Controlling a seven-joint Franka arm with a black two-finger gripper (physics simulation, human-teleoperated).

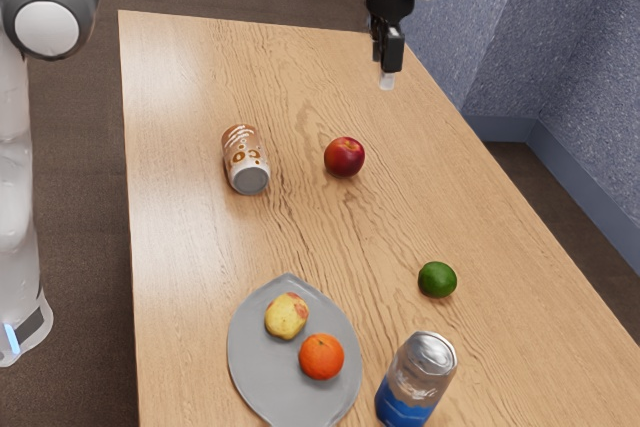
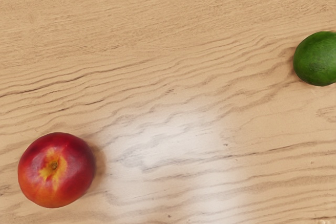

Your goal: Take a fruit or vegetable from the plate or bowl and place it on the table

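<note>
apparently between jobs, the gripper (image 1: 387,80) hangs high over the far end of the table (image 1: 180,247), well beyond the plate (image 1: 252,379), as seen from where i stand. whether it is open or closed i cannot tell, though no fruit is seen in its hold. on the plate sit two candidates for the job, a yellow apple (image 1: 287,316) and, just beside it, an orange (image 1: 322,357).

a peach (image 1: 344,157) lies on bare wood beyond the plate, and a lime (image 1: 437,279) rests off the plate toward the exterior view's right. both could pass for a finished delivery, but nothing proves that either came from the plate, so i cannot call the task done. if one did, the work looks complete, with the gripper clear of it. if not, all of it is left: travel back to the plate, a grip on the apple or orange, a lift over the rim and a gentle release on the wood. a blue can (image 1: 415,382) stands close by the plate; a brown can (image 1: 246,159) lies beyond it, both bystanders to the job.
</note>
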